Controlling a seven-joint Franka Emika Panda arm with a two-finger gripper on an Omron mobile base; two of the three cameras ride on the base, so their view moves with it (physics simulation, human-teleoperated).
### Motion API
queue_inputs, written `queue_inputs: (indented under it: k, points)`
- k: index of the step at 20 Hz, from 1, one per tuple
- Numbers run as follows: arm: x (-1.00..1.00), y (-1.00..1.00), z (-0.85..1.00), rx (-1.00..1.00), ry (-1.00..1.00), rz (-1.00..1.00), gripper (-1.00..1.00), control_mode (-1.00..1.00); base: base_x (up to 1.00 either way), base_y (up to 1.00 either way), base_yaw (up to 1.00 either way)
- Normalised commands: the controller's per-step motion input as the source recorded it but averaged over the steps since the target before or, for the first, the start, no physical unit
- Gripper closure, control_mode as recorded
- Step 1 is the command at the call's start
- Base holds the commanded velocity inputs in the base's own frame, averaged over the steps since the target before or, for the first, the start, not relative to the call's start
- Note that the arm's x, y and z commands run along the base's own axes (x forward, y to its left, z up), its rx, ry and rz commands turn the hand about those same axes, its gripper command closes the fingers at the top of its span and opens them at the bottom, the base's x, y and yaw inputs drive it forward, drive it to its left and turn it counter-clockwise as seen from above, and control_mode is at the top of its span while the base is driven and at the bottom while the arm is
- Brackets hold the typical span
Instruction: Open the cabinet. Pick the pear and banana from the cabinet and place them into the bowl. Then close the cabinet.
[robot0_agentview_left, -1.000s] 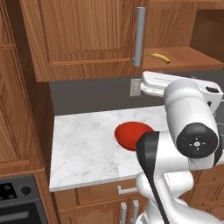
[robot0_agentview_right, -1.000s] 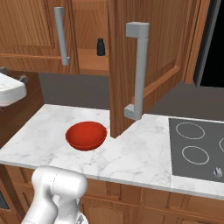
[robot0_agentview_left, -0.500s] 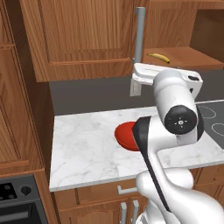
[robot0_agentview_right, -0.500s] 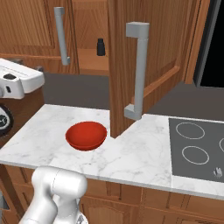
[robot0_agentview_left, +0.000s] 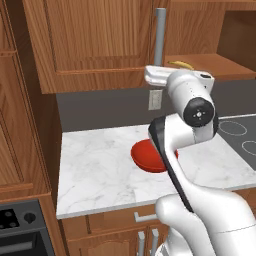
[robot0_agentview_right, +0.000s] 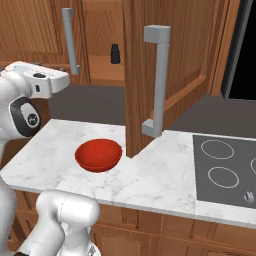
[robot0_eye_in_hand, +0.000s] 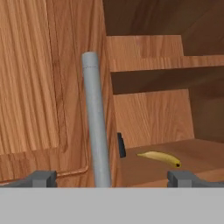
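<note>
1. I am holding the hand (robot0_eye_in_hand: 111, 178) wide open and empty, facing the cabinet (robot0_eye_in_hand: 144, 109), whose right door is standing open.
2. The banana (robot0_eye_in_hand: 159, 158) is lying on the lower shelf beside the shut door's bar handle (robot0_eye_in_hand: 97, 122).
3. The bowl (robot0_agentview_right: 98, 154) is waiting on the surface (robot0_agentview_right: 150, 175) below, ready for the fruit.
4. I am finding no readable writing anywhere.

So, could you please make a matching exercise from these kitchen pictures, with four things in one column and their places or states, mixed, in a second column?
Things:
1. glossy red round bowl
2. slim curved yellow banana
3. small black bottle-shaped object
4. right-hand reddish-brown wooden cabinet door

Places or states:
A. swung open over the counter
B. lying on the cabinet shelf
C. resting on the white marble counter
D. standing upright inside the cabinet

Pairs: 1-C, 2-B, 3-D, 4-A
</note>
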Motion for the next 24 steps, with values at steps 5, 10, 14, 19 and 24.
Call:
queue_inputs:
  k: [5, 10, 14, 19, 24]
  points:
    - [0.45, -0.01, 0.00, 0.00, 0.11, 0.11, -1.00, -1.00, 0.00, 0.00, 0.00]
    - [0.47, -0.01, -0.01, 0.00, 0.03, 0.09, -1.00, -1.00, 0.00, 0.00, 0.00]
    - [0.54, 0.00, -0.22, 0.00, 0.00, 0.08, -1.00, -1.00, 0.00, 0.00, 0.00]
    - [0.67, 0.00, -0.34, 0.00, 0.00, 0.06, -1.00, -1.00, 0.00, 0.00, 0.00]
    - [0.95, 0.00, -0.35, 0.00, 0.00, 0.02, -1.00, -1.00, 0.00, 0.00, 0.00]
